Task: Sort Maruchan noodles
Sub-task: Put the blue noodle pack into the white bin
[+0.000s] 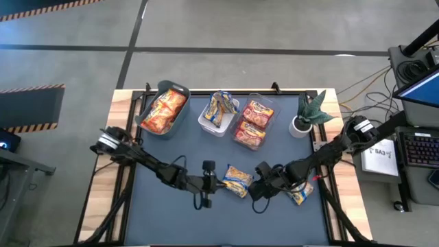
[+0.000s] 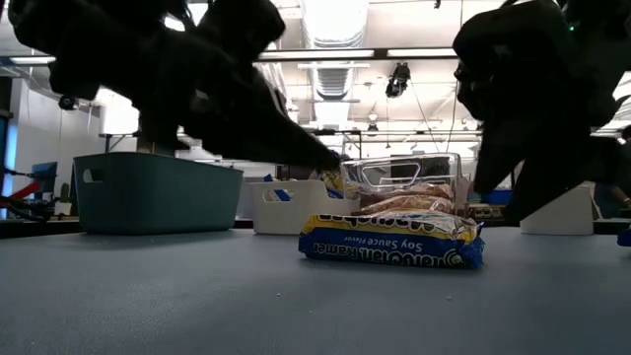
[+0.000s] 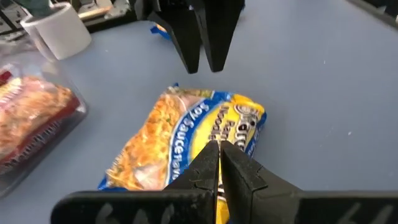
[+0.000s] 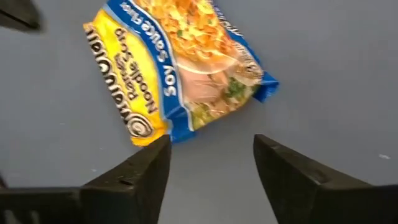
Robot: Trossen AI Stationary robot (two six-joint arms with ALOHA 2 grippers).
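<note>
Right gripper [image 4: 208,171] fingers apart, empty, just off blue-yellow soy pkt [image 4: 180,65] mid-desk nr front edge, prob lining up pick; left gripper [image 3: 219,163] pinched shut, empty, other side

Below my black fingers [image 4: 283,180] lies a blue-and-yellow noodle packet [image 4: 180,65] with white lettering and a pale noodle photo, on the slate-blue table [image 1: 171,219], beyond it a clear plastic tub [image 1: 180,92] of orange-red packets [image 1: 164,112].
</note>
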